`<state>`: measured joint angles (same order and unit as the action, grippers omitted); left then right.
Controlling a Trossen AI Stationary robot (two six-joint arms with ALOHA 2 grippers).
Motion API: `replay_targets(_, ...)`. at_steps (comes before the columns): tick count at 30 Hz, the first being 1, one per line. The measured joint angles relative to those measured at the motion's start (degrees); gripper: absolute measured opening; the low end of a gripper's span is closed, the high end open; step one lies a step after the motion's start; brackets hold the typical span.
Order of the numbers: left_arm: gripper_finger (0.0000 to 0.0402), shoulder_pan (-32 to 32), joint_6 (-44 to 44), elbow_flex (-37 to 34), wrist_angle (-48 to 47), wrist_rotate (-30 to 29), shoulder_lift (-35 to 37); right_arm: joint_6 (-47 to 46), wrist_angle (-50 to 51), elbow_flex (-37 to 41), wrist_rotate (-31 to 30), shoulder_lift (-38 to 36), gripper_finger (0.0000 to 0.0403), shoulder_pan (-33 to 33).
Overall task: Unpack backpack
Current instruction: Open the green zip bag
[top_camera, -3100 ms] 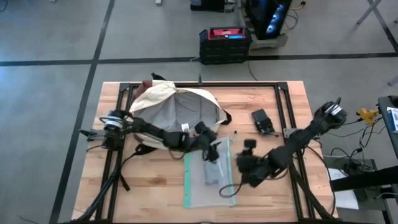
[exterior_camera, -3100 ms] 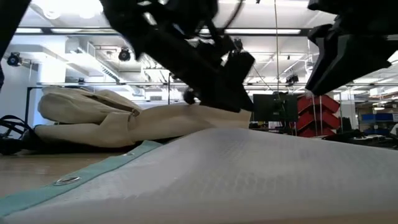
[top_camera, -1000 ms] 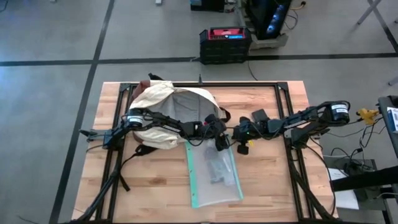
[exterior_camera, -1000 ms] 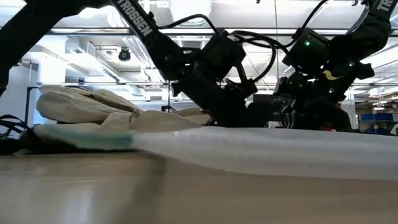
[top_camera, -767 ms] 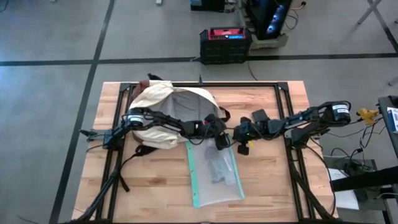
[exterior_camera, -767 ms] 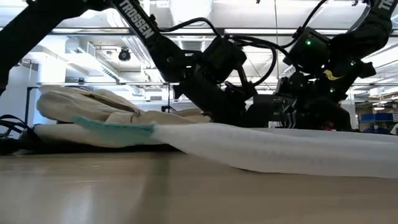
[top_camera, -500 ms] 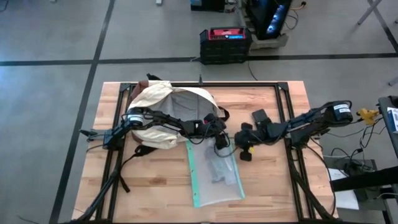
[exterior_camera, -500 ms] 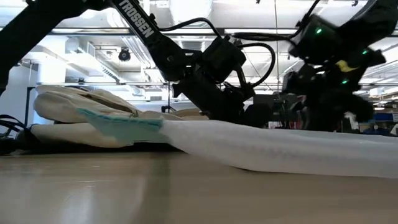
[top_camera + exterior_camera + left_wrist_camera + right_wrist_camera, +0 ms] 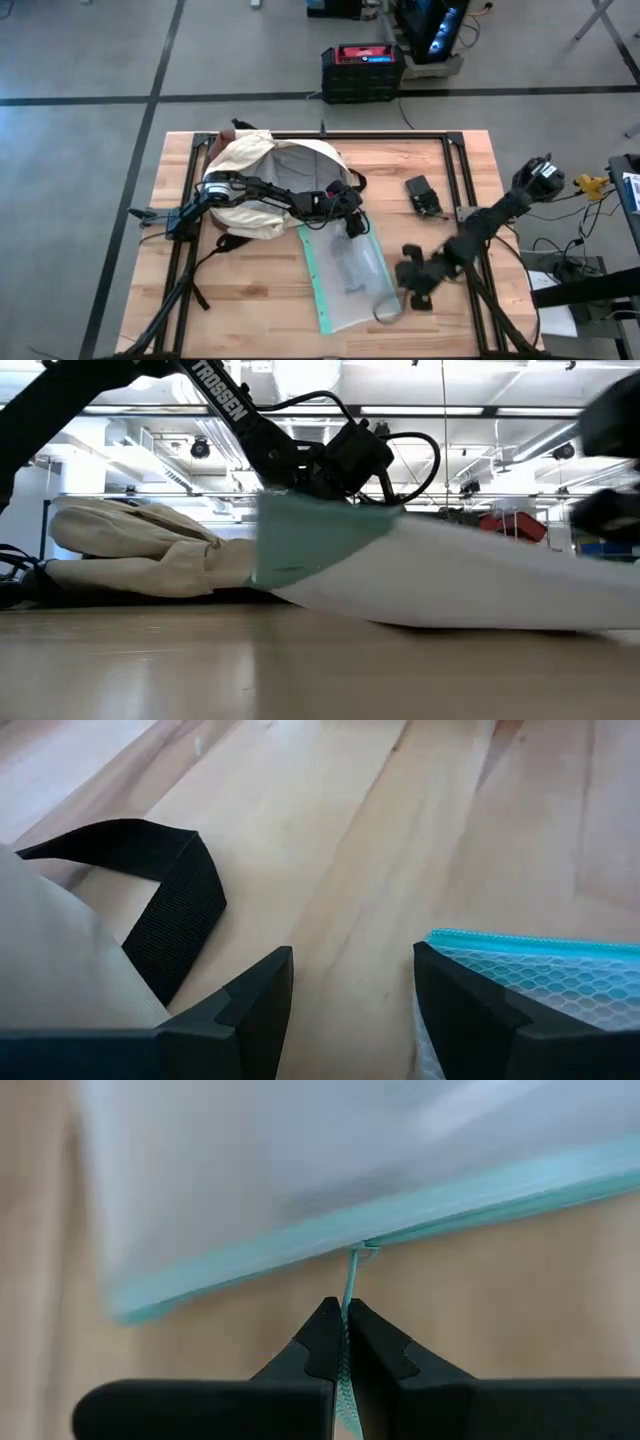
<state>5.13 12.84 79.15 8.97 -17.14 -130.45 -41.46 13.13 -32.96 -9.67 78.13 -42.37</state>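
Note:
The cream-white backpack (image 9: 262, 180) lies on its side at the table's far left, a black strap (image 9: 170, 910) trailing from it. The clear teal-edged zip pouch (image 9: 352, 285) lies on the table in front of it, with its teal edge (image 9: 300, 540) raised in the low view. My left gripper (image 9: 350, 1010) stands open just above the wood between the strap and the pouch's far corner (image 9: 540, 975). I cannot tell whether one finger touches that corner. My right gripper (image 9: 405, 288) is by the pouch's near right side, shut on a teal cord. My right gripper pinches a thin teal cord (image 9: 348, 1305) between its two fingertips. The cord runs straight from the fingertips to the zip on the pouch's teal edge (image 9: 360, 1250). The fingers slant down toward the pouch from the table's right.
A small dark object (image 9: 423, 195) lies on the table to the far right of the pouch. Black frame rails (image 9: 455, 170) run along the table's sides. Bare wood lies along the near edge (image 9: 250, 320).
My right gripper has swung from beside the left gripper toward the table's near right, after closing. The pouch has turned with it: its near end has slid right and its teal edge has risen, while its far corner has stayed by my left gripper.

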Motion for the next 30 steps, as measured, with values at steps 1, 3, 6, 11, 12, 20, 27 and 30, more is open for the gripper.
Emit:
replay_targets(1, 0.0190, 0.02, -0.04, -0.02, -0.02, -0.45, 0.00, -2.78, -0.32, -0.37, -1.32, 0.78, 0.0000, -2.53)
replay_targets(3, 0.0190, 0.06, -0.09, -0.04, -0.04, -0.75, 0.02, -7.98, -1.37, -1.14, -3.82, 2.87, 0.0000, -7.15)
replay_targets(6, 0.0190, 0.07, -0.13, -0.08, 0.23, -0.88, 0.35, -12.91, -1.64, -2.63, -7.46, 5.88, 0.0000, -12.07)
replay_targets(11, 0.0190, -0.45, -0.58, 1.14, -1.13, 0.84, 2.55, -15.38, -1.07, -4.50, -9.38, 9.00, 0.0000, -13.97)
replay_targets(12, 0.0190, -0.75, -0.86, 1.56, -1.65, 1.46, 3.27, -15.20, -1.20, -4.86, -9.40, 9.20, 0.0000, -13.90)
replay_targets(20, 0.0190, -7.19, -3.47, 5.10, -13.35, 2.72, 15.74, -11.21, 1.27, -8.17, -8.78, 8.55, 0.0030, -13.86)
replay_targets(27, 0.0190, -20.79, 1.42, 2.93, -32.72, -4.04, 24.96, -10.63, 9.28, -10.72, -11.39, 8.44, 0.0096, -11.91)
replay_targets(30, 0.0190, -26.88, 7.94, 0.54, -39.89, -10.43, 25.66, -8.04, 9.29, -11.00, -11.82, 8.23, 0.0119, -9.33)
